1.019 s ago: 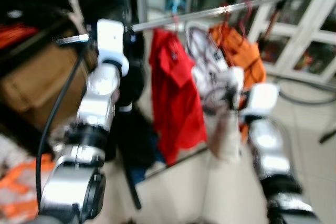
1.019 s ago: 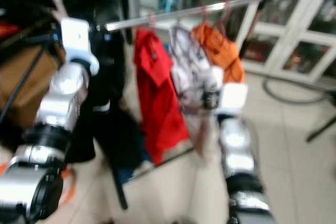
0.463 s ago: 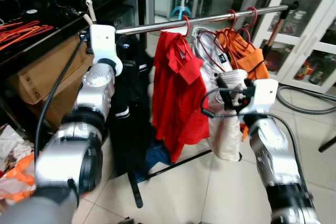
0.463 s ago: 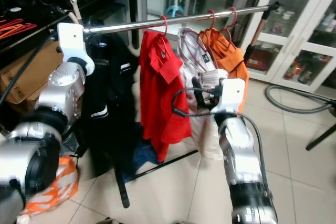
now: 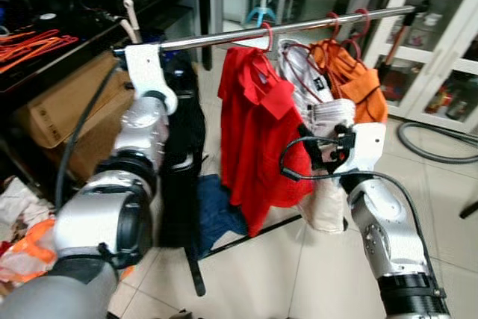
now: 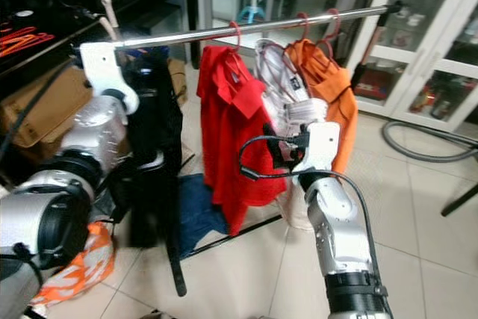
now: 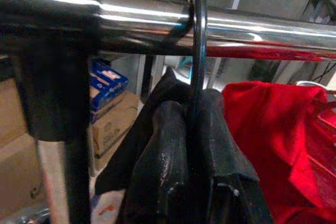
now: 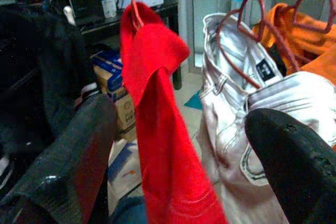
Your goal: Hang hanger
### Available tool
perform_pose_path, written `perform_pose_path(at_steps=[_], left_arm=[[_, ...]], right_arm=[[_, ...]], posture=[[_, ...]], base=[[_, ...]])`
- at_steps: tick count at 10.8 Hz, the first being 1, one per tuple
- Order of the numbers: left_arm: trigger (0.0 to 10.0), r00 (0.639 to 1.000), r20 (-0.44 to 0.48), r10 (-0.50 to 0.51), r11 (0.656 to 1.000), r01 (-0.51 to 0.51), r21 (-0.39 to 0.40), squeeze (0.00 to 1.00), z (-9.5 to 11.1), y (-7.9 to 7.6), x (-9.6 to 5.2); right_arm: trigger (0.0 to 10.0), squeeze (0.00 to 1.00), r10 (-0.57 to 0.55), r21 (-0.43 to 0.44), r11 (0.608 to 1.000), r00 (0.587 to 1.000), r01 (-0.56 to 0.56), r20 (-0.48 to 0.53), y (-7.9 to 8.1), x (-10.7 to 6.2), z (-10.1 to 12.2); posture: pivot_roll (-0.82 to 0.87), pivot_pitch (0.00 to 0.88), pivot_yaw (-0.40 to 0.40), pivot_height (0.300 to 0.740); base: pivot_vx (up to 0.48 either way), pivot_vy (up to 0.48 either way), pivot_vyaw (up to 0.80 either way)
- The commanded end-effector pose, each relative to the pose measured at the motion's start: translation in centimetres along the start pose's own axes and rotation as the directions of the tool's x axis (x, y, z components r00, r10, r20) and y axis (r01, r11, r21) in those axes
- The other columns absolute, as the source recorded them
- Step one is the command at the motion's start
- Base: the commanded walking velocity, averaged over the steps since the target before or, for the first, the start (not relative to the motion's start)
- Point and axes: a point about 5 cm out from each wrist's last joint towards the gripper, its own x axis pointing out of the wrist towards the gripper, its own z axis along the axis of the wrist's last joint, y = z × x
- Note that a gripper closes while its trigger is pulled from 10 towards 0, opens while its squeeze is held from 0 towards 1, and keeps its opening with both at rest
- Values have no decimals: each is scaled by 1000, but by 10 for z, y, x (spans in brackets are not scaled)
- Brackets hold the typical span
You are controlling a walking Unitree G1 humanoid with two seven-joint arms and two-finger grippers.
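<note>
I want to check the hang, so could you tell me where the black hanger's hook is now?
Its hook is over the rail at the rail's left end, held by the left gripper, left of the red shirt.

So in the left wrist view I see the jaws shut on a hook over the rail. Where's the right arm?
Observer: The right gripper hovers in front of the red shirt, jaws open and empty.
Operator: What else is on the rail?
Observer: Past the red shirt hang white trousers and an orange top.
Operator: And under the hook?
Observer: A long black garment hangs down from the hook, with a blue cloth on the floor beside it.
</note>
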Motion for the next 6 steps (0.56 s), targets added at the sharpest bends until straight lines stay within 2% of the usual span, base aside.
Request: perform_pose_path(at_steps=[1, 2, 4, 5, 6], left_arm=[[10000, 996, -90, -8, 1000, 8, 5, 773, -20, -4, -4], [10000, 998, -57, -2, 1000, 3, 21, 1000, -18, -9, -4], [10000, 999, -26, -19, 1000, 19, -1, 1000, -14, -20, -3], [10000, 999, -1, -38, 999, 38, -2, 1000, -9, -31, -2], [10000, 999, 6, -46, 999, 46, -8, 1000, -9, -34, -2]], right_arm=[[10000, 0, -1, -3, 1000, 1000, 1, 24, -1, 0, 7], [10000, 0, 0, -8, 1000, 1000, 1, 23, -2, 1, 8], [10000, 0, 6, -7, 1000, 1000, -6, 14, -1, 3, 7], [10000, 0, 22, 0, 1000, 1000, -22, 2, 2, 6, 6], [10000, 0, 30, 1, 1000, 1000, -30, -1, 3, 8, 6]], posture=[[-92, 0, 4, 740], [-88, 0, 3, 740], [-76, 0, -6, 740], [-60, 0, -15, 740], [-56, 0, -18, 740]], base=[[0, 0, 0], [0, 0, 0], [0, 0, 0], [0, 0, 0], [0, 0, 0]])
